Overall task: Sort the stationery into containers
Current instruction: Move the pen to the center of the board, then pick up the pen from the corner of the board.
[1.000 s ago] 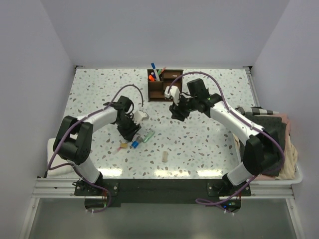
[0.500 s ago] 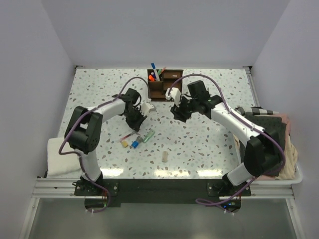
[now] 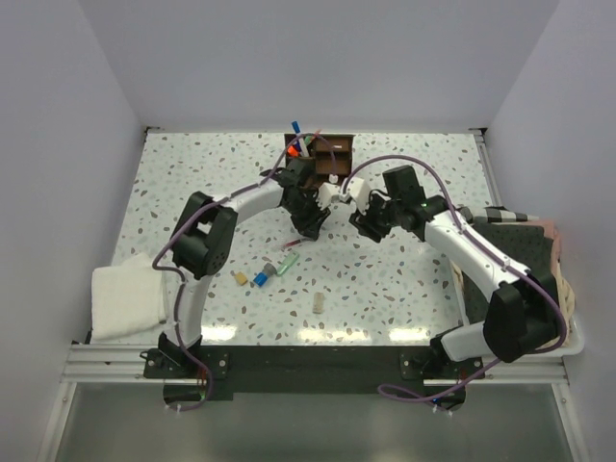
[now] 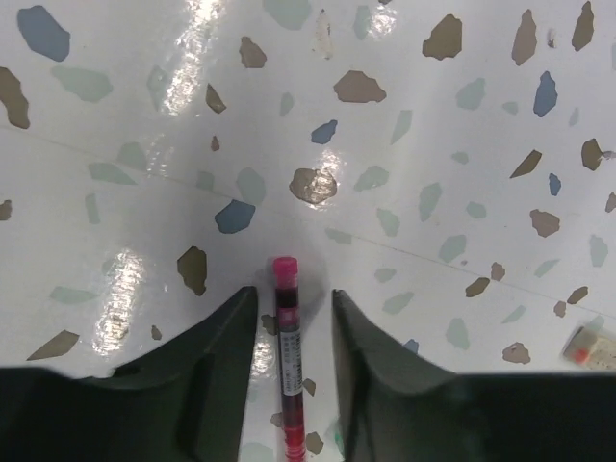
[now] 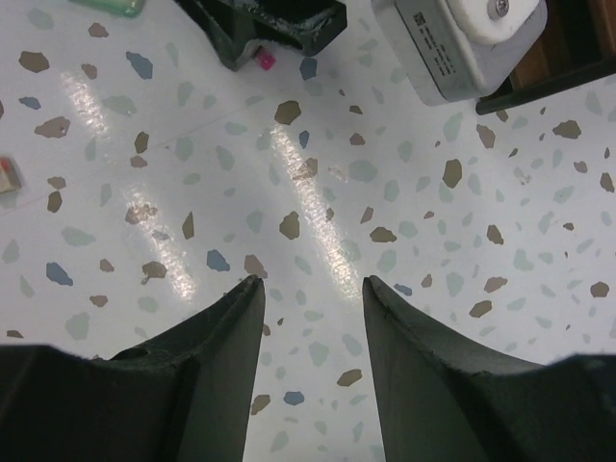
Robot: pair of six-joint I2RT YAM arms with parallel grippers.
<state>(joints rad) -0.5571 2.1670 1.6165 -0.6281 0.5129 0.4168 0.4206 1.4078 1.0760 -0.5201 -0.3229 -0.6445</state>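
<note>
As it arrives from the near pile (image 3: 262, 275), left gripper (image 4: 294, 300), fingers (image 4: 219, 361) opening around pink-capped pen (image 4: 288, 380), nears far wooden organizer (image 3: 333, 154): deposit pending. Right gripper (image 5: 314, 289): fingers (image 5: 204, 358) apart, empty.

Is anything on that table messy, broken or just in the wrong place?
Nothing looks broken or spilled. The only untidiness is stationery lying loose on the table, outside the wooden organizer: a green marker, a blue-capped piece, a tan block and a smaller tan piece. A red pen also lies loose, between the left gripper's open fingers.
</note>
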